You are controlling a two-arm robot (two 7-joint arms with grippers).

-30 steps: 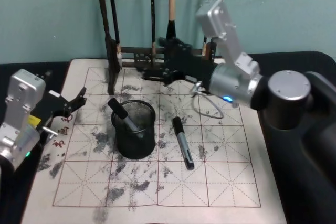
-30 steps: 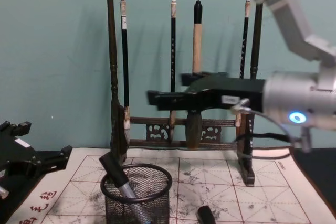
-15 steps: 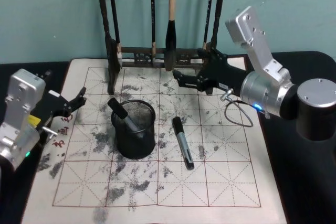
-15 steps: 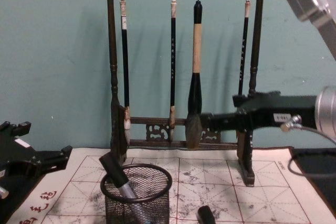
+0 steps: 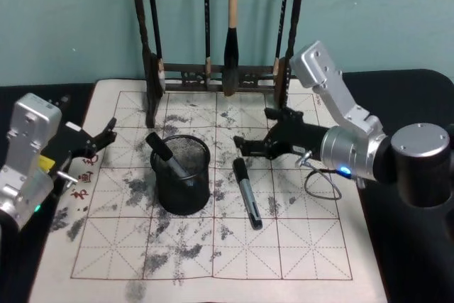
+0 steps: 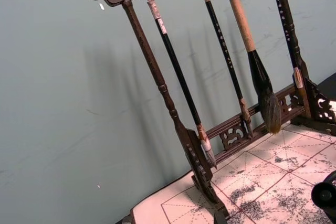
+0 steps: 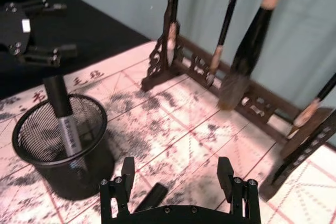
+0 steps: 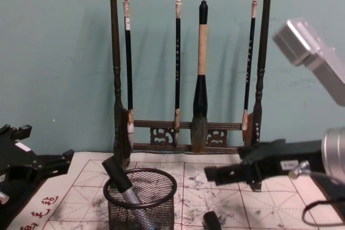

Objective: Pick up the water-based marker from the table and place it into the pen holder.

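The brush rack (image 8: 115,68) stands along the 12 o'clock edge of the ink-spotted paper mat (image 5: 298,246), with four brushes hanging from it. The right gripper (image 5: 254,131) reaches in from 3 o'clock and hovers low over the mat with its claw spread wide and nothing in it. The left gripper (image 5: 101,140) sits parked at 9 o'clock, off the mat's edge, also spread and empty.

The pen holder (image 5: 186,193) stands near the mat's middle, and a grey marker (image 5: 167,155) already leans in it, cap up. The marker on the mat (image 5: 247,193) lies flat at 3 o'clock from the holder, apart from it, running roughly from 12 to 6 with its black cap at the 12 end. The right claw hangs just past that cap, toward 1 o'clock.

This looks like the approach before the grasp. Next the claw likely has to come toward 6, drop over the barrel with a finger on each side, and close.
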